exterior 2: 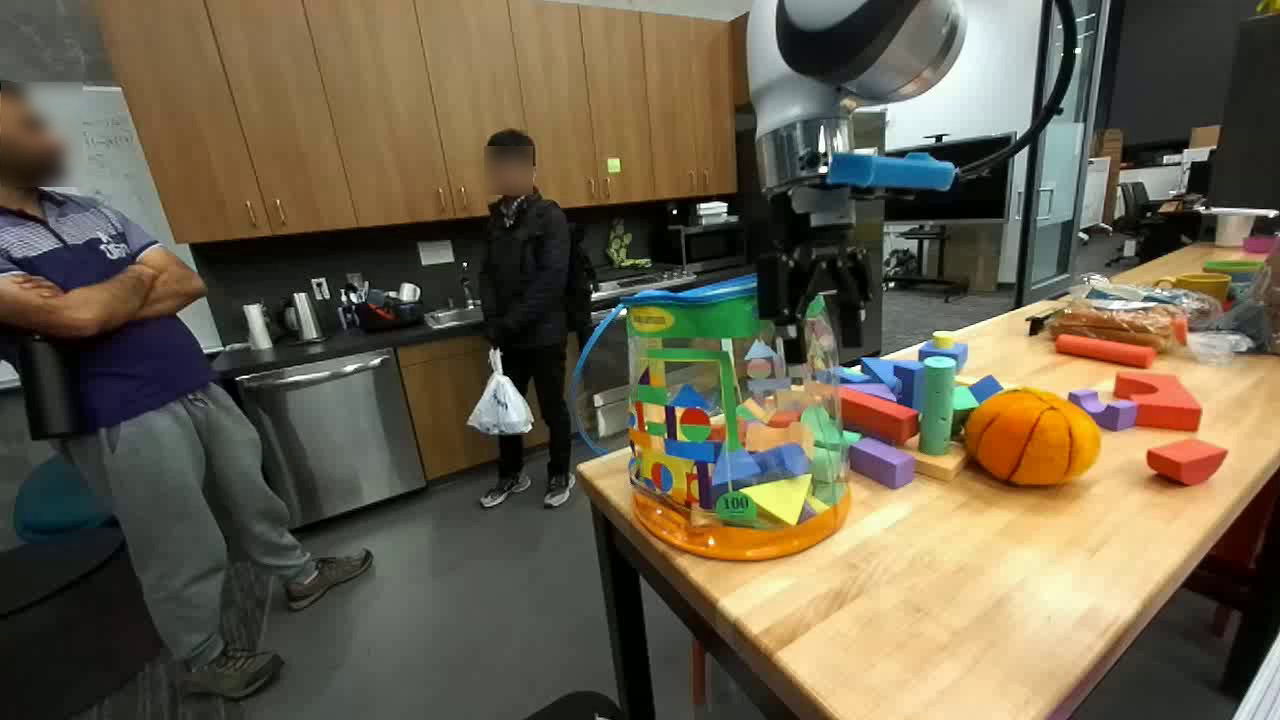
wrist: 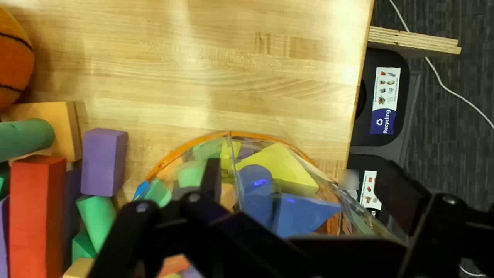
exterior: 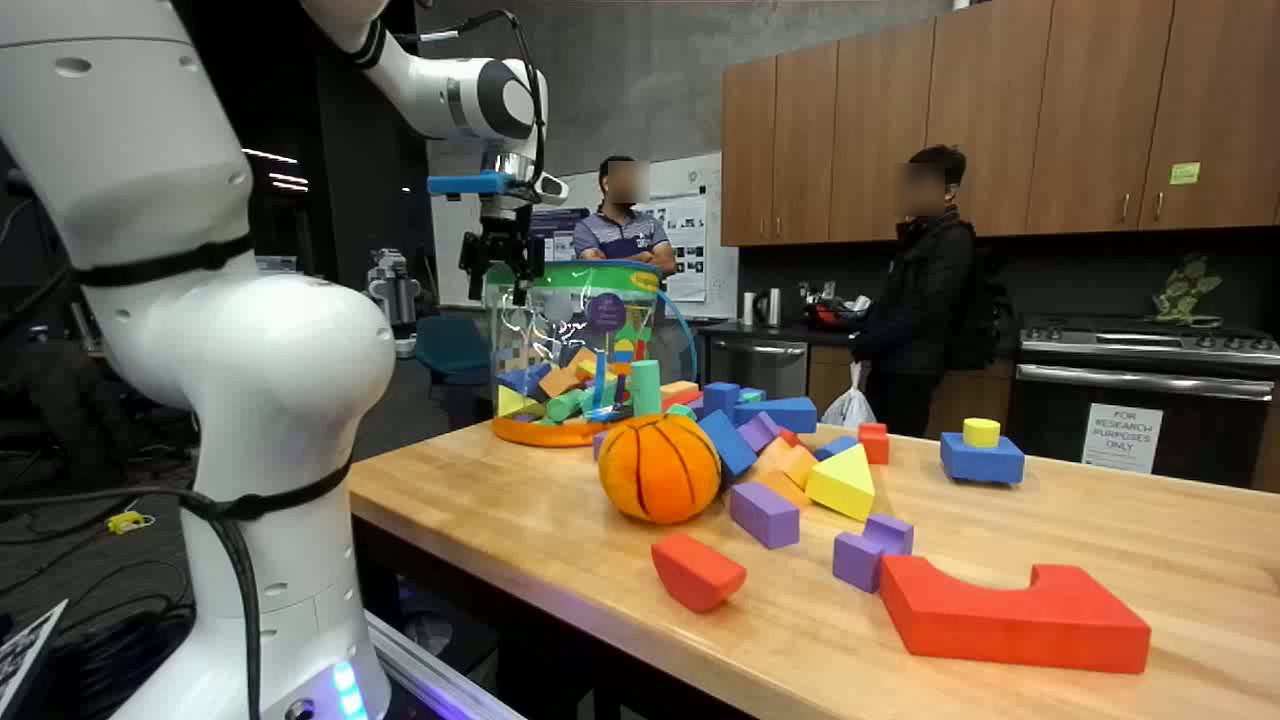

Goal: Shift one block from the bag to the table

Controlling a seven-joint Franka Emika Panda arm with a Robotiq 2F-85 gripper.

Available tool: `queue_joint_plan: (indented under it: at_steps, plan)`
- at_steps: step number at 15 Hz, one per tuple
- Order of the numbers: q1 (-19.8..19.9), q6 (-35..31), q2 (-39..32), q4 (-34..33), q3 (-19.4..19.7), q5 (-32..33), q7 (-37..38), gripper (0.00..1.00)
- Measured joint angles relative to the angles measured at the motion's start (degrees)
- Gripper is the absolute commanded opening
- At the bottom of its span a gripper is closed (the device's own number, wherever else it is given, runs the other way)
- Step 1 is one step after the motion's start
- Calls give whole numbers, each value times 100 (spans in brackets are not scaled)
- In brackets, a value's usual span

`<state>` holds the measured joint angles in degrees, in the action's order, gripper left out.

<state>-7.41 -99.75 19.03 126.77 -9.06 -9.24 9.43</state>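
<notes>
"Where's the gripper (exterior: 500, 285)?"

"Pointing down at the rim of the green-banded clear plastic bag (exterior 2: 690, 322). Its fingers (wrist: 211, 175) are spread well apart, and I can't see a block caught between them."

"Is a fingertip down inside the bag?"

"Can't tell from where I stand. Looking straight down, though, there's a yellow triangular block (wrist: 278, 166) and a rounded blue block (wrist: 254, 193) showing between the fingers, both in the bag."

"So that's where the blocks are?"

"Plenty of them, heaped above the orange base (exterior 2: 740, 543). The bag itself stands upright at a corner of the butcher-block table (exterior 2: 960, 600)."

"And the pile next to it?"

"More blocks, out on the wood. A purple rectangular block (wrist: 102, 162) lies near the bag. A green cylinder block (exterior 2: 937, 400) stands on a tan block (exterior 2: 940, 466), close by the orange plush basketball (exterior 2: 1033, 437)."

"Farther along I see a blue block (exterior: 982, 462) with a yellow cylinder block (exterior: 981, 432) on top."

"Right, and a big red arch block (exterior: 1010, 625) with a small purple arch block (exterior: 857, 562) just beside it. Past those, a red cylinder (exterior 2: 1105, 350) lies on its side. The red half-round block (exterior: 697, 572) is near the table's long edge."

"Who's that by the kitchen cabinets (exterior 2: 600, 100)?"

"A man in a purple polo shirt (exterior 2: 120, 340), arms folded, and a man in a black jacket (exterior 2: 525, 265) with a white carrier bag (exterior 2: 500, 405) hanging from his hand."
</notes>
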Motion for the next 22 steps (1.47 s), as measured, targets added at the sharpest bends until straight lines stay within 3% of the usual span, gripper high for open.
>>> queue_joint_plan:
  at_steps: [22]
  plan:
    - [2, 53, -7, -21, 0, 134, -3, 100]
